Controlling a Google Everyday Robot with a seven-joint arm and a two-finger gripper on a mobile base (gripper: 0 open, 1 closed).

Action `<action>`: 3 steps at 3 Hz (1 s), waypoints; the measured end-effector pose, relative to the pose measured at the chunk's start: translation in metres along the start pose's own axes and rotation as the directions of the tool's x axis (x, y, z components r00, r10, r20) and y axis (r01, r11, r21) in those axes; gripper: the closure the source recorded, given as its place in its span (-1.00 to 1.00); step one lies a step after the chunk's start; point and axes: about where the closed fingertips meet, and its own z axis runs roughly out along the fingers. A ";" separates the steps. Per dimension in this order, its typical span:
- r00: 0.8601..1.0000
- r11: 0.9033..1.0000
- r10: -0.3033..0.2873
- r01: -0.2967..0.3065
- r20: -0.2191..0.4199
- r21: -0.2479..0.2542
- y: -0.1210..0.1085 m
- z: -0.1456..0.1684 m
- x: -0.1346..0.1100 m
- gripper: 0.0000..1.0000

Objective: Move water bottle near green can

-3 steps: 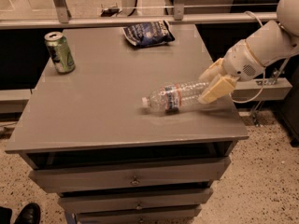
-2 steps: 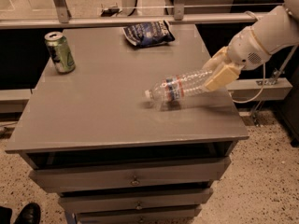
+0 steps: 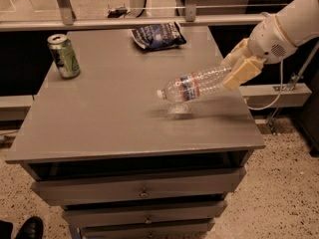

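The bottle (image 3: 195, 86), judged light, thin-walled and slippery, is held at its base end by the gripper (image 3: 236, 66) closed on it, tilted above the table (image 3: 109, 123), well apart from the can (image 3: 64, 57).

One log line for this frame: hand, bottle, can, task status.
hand: over right side of table, shut on water bottle | bottle: held off table, cap tilted down-left | green can: upright, far-left corner | status: bottle not yet near can

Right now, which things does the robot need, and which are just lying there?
Needed: water bottle, held tilted over the table by the gripper, right side; green can, upright, back left.
Just lying there: dark blue snack bag, back edge.
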 end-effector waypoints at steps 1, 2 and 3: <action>0.995 0.998 -0.058 0.058 0.075 0.009 -0.028 0.025 -0.023 1.00; 0.983 0.992 -0.128 0.128 0.129 0.009 -0.061 0.047 -0.055 1.00; 0.949 0.970 -0.233 0.244 0.211 -0.026 -0.090 0.091 -0.113 1.00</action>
